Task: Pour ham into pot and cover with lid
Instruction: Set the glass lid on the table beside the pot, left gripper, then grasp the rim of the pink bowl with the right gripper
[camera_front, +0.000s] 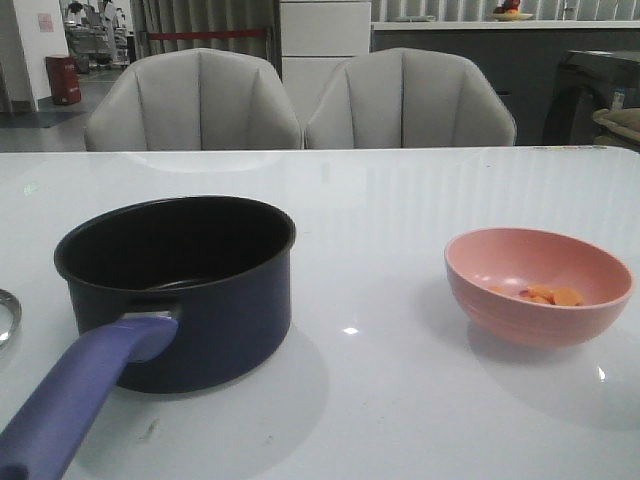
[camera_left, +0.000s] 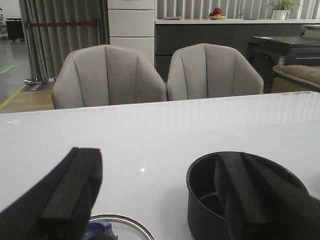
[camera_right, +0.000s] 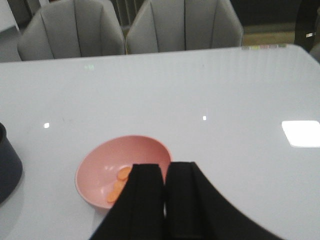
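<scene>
With my right gripper (camera_right: 165, 200) closed and empty above the bowl (camera_right: 123, 170) at lower centre, and the left gripper (camera_left: 160, 200) open, I judged it best to open wide and take the rim squarely, keeping the ham (camera_right: 120, 181) level toward the pot (camera_front: 180, 285).

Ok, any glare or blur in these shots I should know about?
Front view: small light glints on the glossy table, soft shadow under the pink bowl. Right wrist view: a blown-out white patch on the table, and the right gripper is a soft dark mass. Left wrist view: the left gripper's fingers are blurred.

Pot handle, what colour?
Purple-blue handle, on a dark navy pot with a black inside. Front view shows it best.
</scene>
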